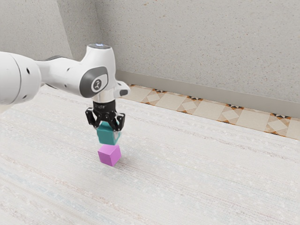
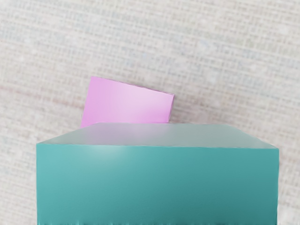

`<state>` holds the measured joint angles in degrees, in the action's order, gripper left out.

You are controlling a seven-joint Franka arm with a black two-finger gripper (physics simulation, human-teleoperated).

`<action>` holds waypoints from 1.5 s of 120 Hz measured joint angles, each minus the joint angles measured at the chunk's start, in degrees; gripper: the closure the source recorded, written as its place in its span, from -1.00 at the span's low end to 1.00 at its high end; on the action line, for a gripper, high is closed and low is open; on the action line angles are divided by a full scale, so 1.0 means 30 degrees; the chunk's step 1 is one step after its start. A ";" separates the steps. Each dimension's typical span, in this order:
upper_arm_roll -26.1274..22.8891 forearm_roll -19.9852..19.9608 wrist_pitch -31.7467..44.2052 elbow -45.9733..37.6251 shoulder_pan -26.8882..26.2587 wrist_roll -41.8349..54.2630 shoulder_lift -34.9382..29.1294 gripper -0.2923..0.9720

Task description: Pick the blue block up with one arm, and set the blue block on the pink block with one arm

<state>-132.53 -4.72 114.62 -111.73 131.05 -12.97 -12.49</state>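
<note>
A teal-blue block (image 1: 108,136) hangs in the air with my gripper (image 1: 107,127) shut on it, its black fingers pressing on two sides. Just beneath it the pink block (image 1: 109,155) rests on the pale table, with a small gap between the two blocks. In the wrist view the teal-blue block (image 2: 157,180) looms large under my hand, and the pink block (image 2: 126,104) shows partly beyond its upper edge, the rest hidden behind it.
The pale woven tabletop (image 1: 197,178) spreads wide around the blocks. A tiled floor strip (image 1: 220,110) and a grey wall (image 1: 197,42) lie beyond the table's far edge.
</note>
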 joint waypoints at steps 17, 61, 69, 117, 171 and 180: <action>0.0400 0.0597 -0.0386 -0.0131 -0.0068 0.0272 0.0022 -0.01; 0.0492 0.0877 -0.0693 -0.0674 -0.0212 0.0786 0.0046 -0.01; 0.0508 0.0884 -0.0690 -0.0695 -0.0154 0.0910 0.0051 -0.01; 0.0510 0.0990 0.0096 -0.1218 0.0018 0.1923 -0.0054 -0.01; 0.0470 0.0589 0.1852 -0.1561 0.0408 0.3040 -0.0142 -0.01; 0.0471 0.0530 0.2115 -0.1578 0.0426 0.3266 -0.0244 -0.01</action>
<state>-131.11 -3.13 120.96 -116.46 132.32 -3.17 -13.22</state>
